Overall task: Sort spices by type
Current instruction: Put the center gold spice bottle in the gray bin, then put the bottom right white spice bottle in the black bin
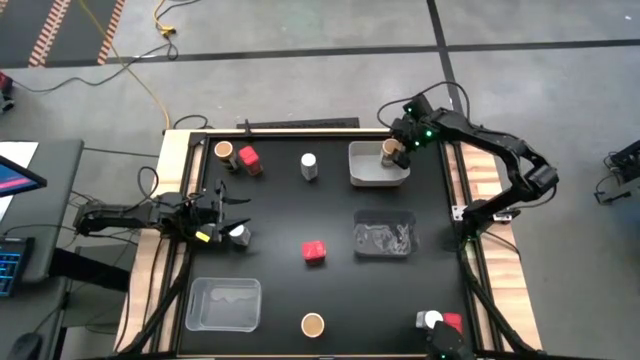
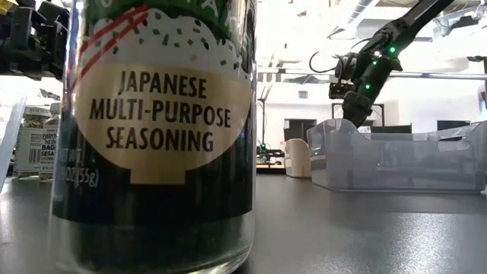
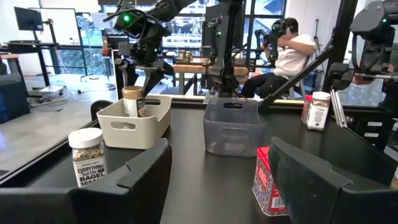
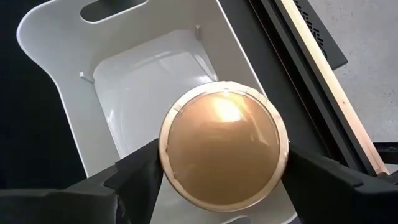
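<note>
My right gripper (image 1: pixel 393 150) (image 4: pixel 224 171) is over the white tray (image 1: pixel 372 176) at the table's far right, shut on a brown cork-topped jar (image 4: pixel 224 146). My left gripper (image 1: pixel 232 212) (image 3: pixel 217 183) is open near the left edge, pointing right, with a white-lidded jar (image 1: pixel 241 236) standing just beside it. On the table stand a brown-topped jar (image 1: pixel 223 150), a red box (image 1: pixel 249 160), a white-lidded jar (image 1: pixel 309 165) (image 3: pixel 87 155), a red box (image 1: pixel 314 251) (image 3: pixel 268 180), a brown-topped jar (image 1: pixel 312 324) (image 2: pixel 152 129), and a white-lidded jar (image 1: pixel 430 320) next to a red box (image 1: pixel 453 322). My right gripper has the jar's round brown lid (image 4: pixel 180 186) pinched between its two fingers (image 4: pixel 134 174), one on each side, coming from above and pointing down. The jar stands upright inside the white tray (image 3: pixel 134 121). The tray wall hides whether its base rests on the tray floor.
A clear tray (image 1: pixel 385 235) (image 3: pixel 231 127) sits right of centre and another clear tray (image 1: pixel 223 303) at the near left. Wooden rails edge the table's left and right sides. A seated person (image 3: pixel 292 53) is in the room beyond the table.
</note>
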